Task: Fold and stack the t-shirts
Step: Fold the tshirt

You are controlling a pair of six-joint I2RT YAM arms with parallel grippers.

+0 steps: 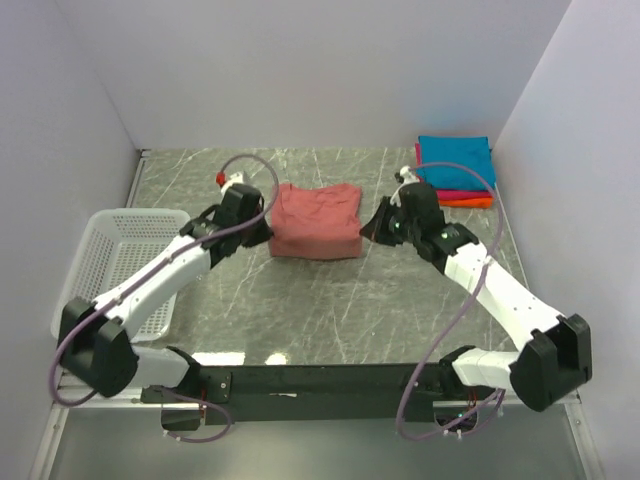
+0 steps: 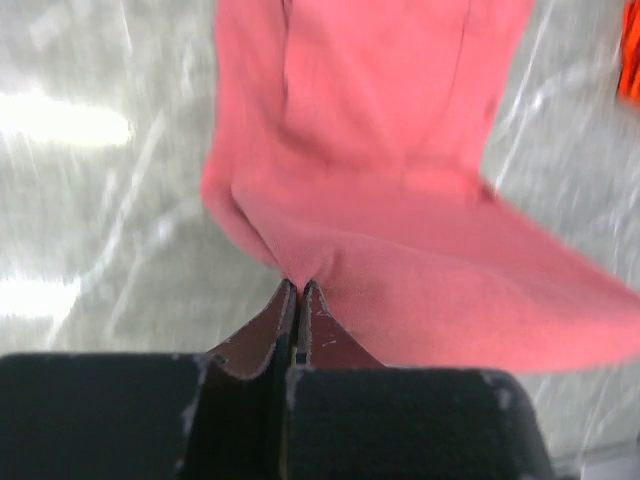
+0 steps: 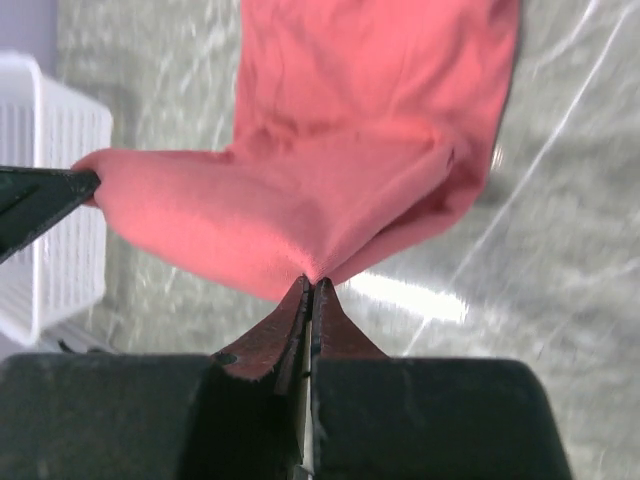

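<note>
**Both tools pinching the salmon shirt**

Mid-frame on the table [image 1: 330,310], the left tool [image 1: 266,228] and right tool [image 1: 366,230] are clamped on opposite edges of the salmon shirt [image 1: 315,222]. There's bare marble in front, the basket [image 1: 120,255] at left and the folded stack [image 1: 455,170] upper right. The wrist and top views show the pinched cloth raised.

Salmon tee [image 1: 315,220], ctr: part-folded, wrinkled, near edge lifted at both corners. Far-R corner: flat folded stack, w/ teal tee [image 1: 455,160] on top, magenta tee [image 1: 450,193] below, orange tee [image 1: 470,202] at bottom.
</note>
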